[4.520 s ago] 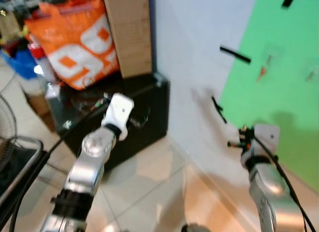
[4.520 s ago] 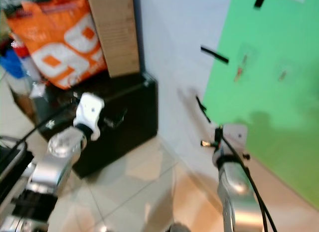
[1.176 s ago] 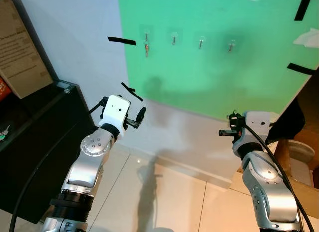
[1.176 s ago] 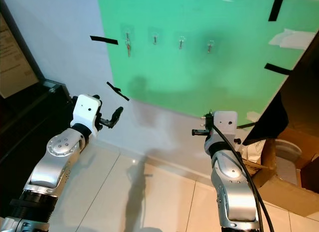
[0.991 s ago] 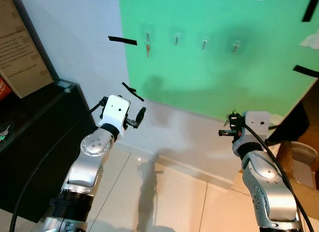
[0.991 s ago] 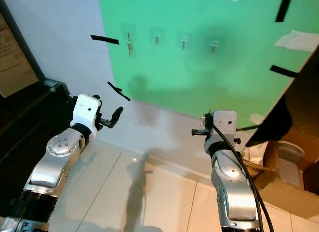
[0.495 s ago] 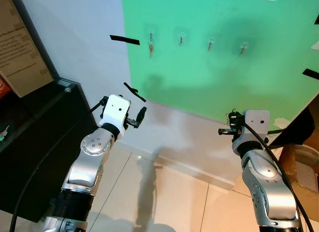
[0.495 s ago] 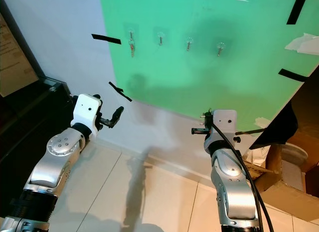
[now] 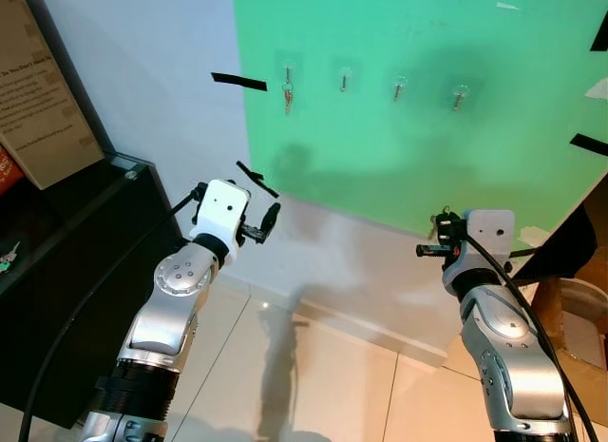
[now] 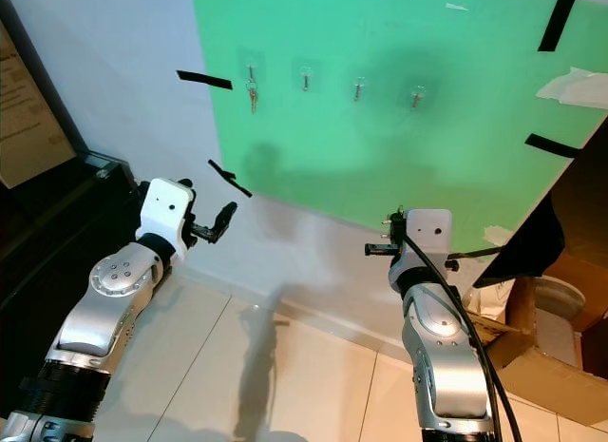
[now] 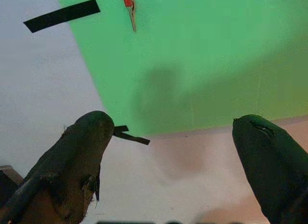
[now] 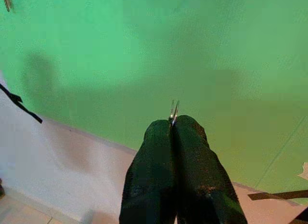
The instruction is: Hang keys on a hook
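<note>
Even indoor light; head views sharp, no motion blur. Soft shadows are cast on the green sheet [image 9: 408,128] and on the white wall [image 9: 142,90] below it (robot-shaped). Faint sheen is seen on the floor tiles [image 9: 313,385]. Wrist views: near fingers are rendered dark, slightly soft; bkgd slightly hazy.

The head camera has swung off the black cabinet [image 9: 66,271] — onto the green sheet [image 9: 418,100].

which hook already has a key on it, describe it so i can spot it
On the green sheet taped to the wall, four small hooks sit in a row near the top. The leftmost hook, beside a strip of black tape, carries a key with a red head; the others look bare.
</note>
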### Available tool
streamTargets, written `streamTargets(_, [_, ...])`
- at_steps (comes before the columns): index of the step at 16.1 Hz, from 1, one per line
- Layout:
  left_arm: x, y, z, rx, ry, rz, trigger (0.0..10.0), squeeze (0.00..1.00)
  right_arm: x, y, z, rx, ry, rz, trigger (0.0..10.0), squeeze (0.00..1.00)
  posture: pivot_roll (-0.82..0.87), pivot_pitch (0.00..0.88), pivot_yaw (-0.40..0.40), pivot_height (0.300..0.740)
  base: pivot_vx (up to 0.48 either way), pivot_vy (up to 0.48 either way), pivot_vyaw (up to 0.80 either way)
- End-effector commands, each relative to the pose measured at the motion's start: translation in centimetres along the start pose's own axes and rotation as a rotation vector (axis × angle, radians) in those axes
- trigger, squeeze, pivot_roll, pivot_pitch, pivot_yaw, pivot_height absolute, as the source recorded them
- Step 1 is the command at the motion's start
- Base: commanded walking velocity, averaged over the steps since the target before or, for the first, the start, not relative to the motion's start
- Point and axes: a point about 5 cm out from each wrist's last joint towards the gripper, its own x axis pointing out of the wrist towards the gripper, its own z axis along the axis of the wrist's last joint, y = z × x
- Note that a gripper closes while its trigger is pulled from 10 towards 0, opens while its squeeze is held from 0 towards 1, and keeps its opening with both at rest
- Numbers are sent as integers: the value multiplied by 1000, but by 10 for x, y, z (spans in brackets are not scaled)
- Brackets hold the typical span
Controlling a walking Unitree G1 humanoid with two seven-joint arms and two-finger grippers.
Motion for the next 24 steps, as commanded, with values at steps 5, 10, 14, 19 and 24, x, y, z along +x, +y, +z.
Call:
streamTargets(5, [1,3,4,-2,-16,0,10000,0,2,2,0,10,2,13,10000,0,-72,0,9,740,331,0,-541])
streamTargets(10, [1,4,5,3,-17,-3,10000,0,1,6,0,4,-7,31,10000,0,-69,0,13,740,345,0,0])
streamTargets(14, [1,5,5,4,-17,-2,10000,0,1,6,0,5,-8,35,10000,0,-67,0,13,740,345,0,0])
streamTargets(19, [2,4,11,46,-33,-48,10000,0,6,15,34,2,-119,127,10000,0,-83,0,31,740,344,0,580])
streamTargets(24, [0,4,15,70,-44,-75,10000,0,3,28,46,-54,-140,323,10000,0,-73,0,29,740,342,0,0])
